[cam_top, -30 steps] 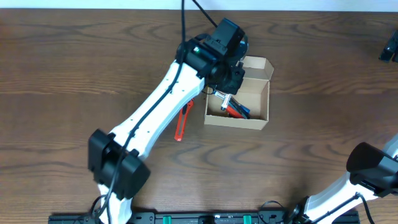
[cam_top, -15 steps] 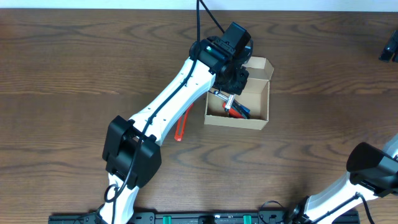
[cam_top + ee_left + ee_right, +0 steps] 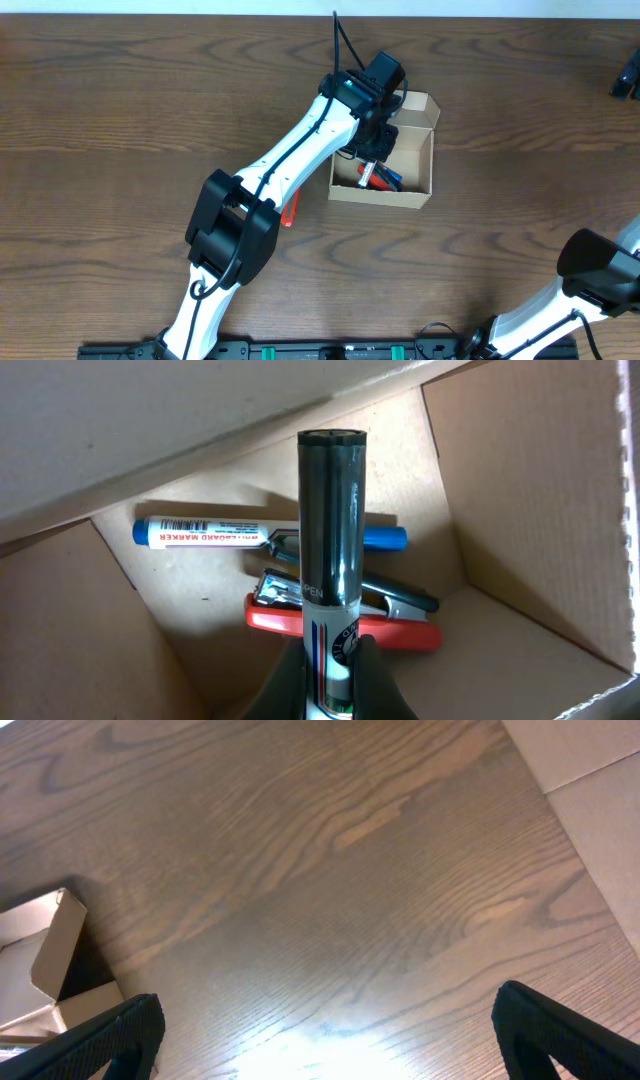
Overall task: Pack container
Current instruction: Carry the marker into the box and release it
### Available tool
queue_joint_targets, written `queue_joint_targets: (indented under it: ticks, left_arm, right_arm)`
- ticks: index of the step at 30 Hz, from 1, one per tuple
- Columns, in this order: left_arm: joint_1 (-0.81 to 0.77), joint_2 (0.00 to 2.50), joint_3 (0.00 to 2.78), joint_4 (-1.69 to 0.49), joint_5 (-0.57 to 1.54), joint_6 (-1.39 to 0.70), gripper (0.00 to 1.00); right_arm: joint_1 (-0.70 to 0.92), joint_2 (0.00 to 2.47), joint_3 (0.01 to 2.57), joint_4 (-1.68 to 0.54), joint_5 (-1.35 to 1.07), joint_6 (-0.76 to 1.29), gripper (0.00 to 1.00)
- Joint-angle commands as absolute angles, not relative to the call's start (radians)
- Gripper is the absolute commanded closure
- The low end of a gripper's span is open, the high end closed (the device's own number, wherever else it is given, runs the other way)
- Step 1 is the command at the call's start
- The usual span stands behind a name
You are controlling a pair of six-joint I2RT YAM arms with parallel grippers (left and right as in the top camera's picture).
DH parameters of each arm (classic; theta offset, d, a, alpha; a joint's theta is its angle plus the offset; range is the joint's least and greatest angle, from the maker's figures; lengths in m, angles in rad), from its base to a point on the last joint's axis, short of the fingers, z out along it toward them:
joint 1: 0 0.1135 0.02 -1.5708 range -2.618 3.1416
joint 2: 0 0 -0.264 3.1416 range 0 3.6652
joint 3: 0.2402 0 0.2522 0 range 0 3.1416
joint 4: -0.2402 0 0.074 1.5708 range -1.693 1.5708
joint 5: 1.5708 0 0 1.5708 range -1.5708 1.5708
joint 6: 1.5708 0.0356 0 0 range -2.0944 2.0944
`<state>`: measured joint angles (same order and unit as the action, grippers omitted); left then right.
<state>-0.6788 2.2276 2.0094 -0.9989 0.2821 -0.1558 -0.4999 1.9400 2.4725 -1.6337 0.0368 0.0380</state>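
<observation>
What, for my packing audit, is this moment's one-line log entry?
left gripper: shut on black marker, pointing into container | already inside: blue marker, red stapler | right gripper: open, empty

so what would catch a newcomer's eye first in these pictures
The left arm stretches diagonally across the dark wood table, with the left gripper shut on a black marker pointing into the open cardboard box. Inside lie a blue whiteboard marker and a red stapler.

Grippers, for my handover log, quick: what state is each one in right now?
Left gripper: shut on a black marker.
Right gripper: open, holding nothing.
</observation>
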Motion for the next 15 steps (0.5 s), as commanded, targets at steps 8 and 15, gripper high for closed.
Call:
queue_joint_targets:
  ticks: [8,15]
  left_arm:
    - [-0.683,2.252,2.03,-1.026,0.282,-0.095,0.95]
    - [-0.683,2.252,2.03,-1.034,0.284,-0.073,0.89]
  right_arm:
    - [-0.504,1.916,2.486,-1.634,0.036,0.048,0.01]
    - [-0.503,1.916,2.486,-1.634,0.036,0.048,0.01]
